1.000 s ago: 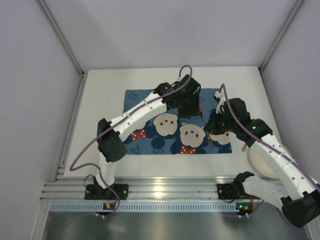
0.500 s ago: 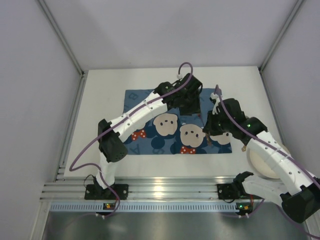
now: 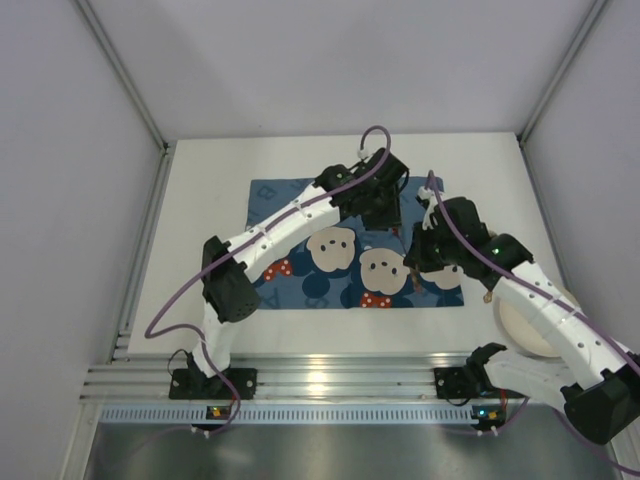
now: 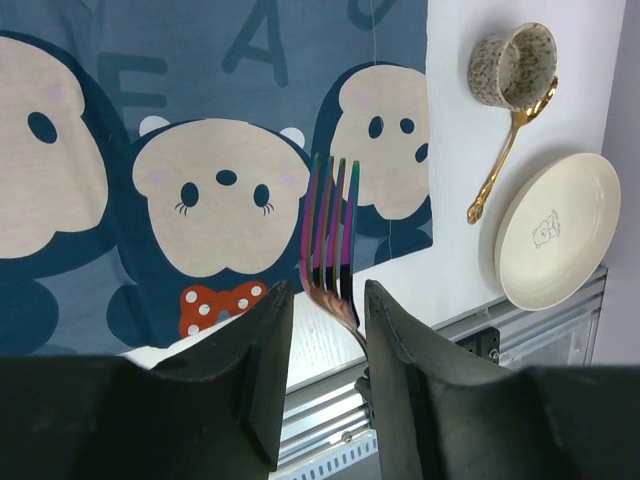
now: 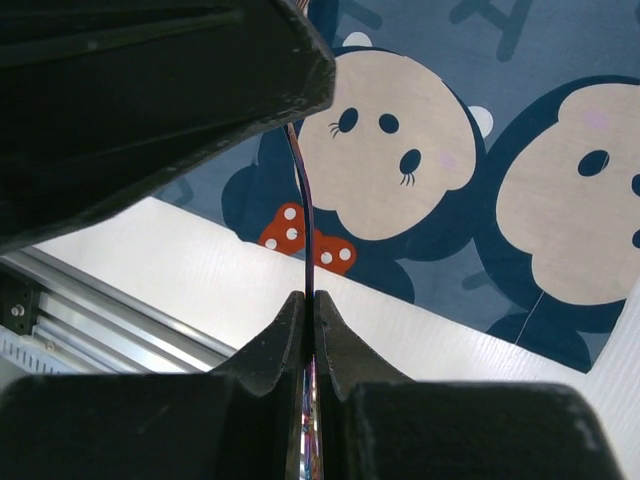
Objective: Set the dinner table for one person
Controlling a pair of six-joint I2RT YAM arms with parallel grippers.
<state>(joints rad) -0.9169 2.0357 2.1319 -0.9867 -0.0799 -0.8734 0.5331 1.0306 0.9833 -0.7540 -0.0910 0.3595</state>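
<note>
White bench [image 3: 200, 190] floors walled bay, blue cartoon placemat [image 3: 272, 200] at centre. Both arms meet above mat's right half. Right jaws clenched on handle of iridescent fork [image 4: 328, 235]. Left jaws parted, flanking fork neck, gap each side. Speckled cup [image 4: 513, 65], gold spoon [image 4: 495, 170], cream plate [image 4: 558, 228] on bench right of mat.
</note>
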